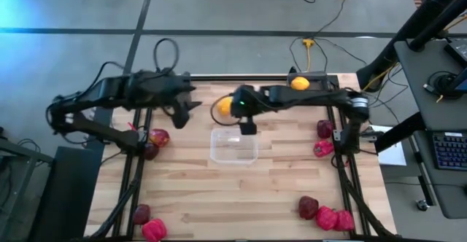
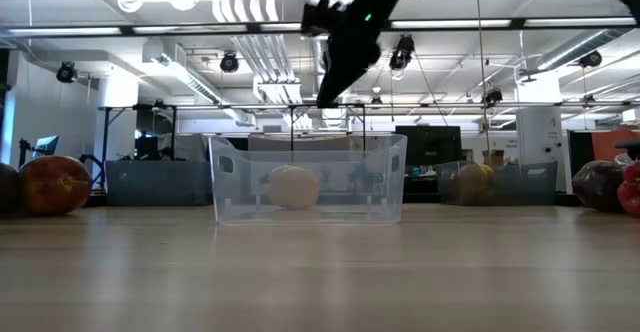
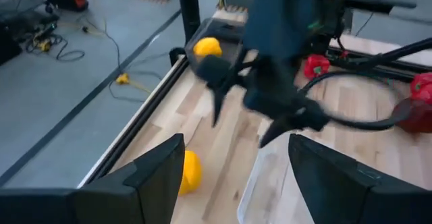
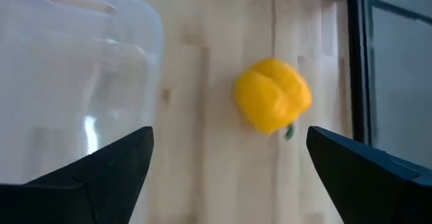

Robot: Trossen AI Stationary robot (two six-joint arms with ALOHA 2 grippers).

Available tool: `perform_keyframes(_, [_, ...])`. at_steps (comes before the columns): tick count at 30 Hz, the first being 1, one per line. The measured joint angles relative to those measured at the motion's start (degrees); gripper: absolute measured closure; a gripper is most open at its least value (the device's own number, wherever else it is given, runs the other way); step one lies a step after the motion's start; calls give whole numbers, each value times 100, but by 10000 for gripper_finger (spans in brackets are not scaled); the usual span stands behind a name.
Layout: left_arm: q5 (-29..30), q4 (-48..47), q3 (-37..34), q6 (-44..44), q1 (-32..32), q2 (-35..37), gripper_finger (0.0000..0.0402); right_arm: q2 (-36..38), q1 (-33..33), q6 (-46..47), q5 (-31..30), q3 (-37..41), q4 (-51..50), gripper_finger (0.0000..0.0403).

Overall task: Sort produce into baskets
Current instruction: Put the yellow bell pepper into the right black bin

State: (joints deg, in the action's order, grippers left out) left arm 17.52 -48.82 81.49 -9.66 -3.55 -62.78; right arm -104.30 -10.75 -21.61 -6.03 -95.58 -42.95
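yellow bell pepper (image 4: 273, 104) lies on the wooden surface (image 1: 241, 191) at about 11 to 12 o'clock of the clear plastic container (image 1: 234, 146), just beside it and under the right hand (image 4: 229, 163), whose fingers are spread wide and hold nothing. judged light, hollow, glossy and lobed, so likely to slip: best pinched across its broad shoulders, not the stem. left hand (image 3: 233, 177) hovers at about 9 o'clock of the pepper, partly parted and empty.

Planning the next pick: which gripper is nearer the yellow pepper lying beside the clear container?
Right. The right gripper hangs open just beside the yellow pepper, near the clear container; the left gripper is farther off on its other side.
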Motion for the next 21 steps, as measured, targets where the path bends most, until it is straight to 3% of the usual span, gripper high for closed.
perform_keyframes(6, [-1,434,-1324,-618,0,1101,155,-994,-495,-802,35,-1090,-9,21])
perform_keyframes(10, [115,506,-1943,-883,0,1597,155,-1701,-785,-1368,376,-1919,-235,21])
perform_keyframes(14, [306,679,-2385,-1426,-3,1891,155,-2391,-932,-1782,776,-2636,-654,21])
perform_keyframes(21, [627,684,-2721,-1590,-2,1980,155,-3248,-1062,-2351,996,-3422,-1228,21])
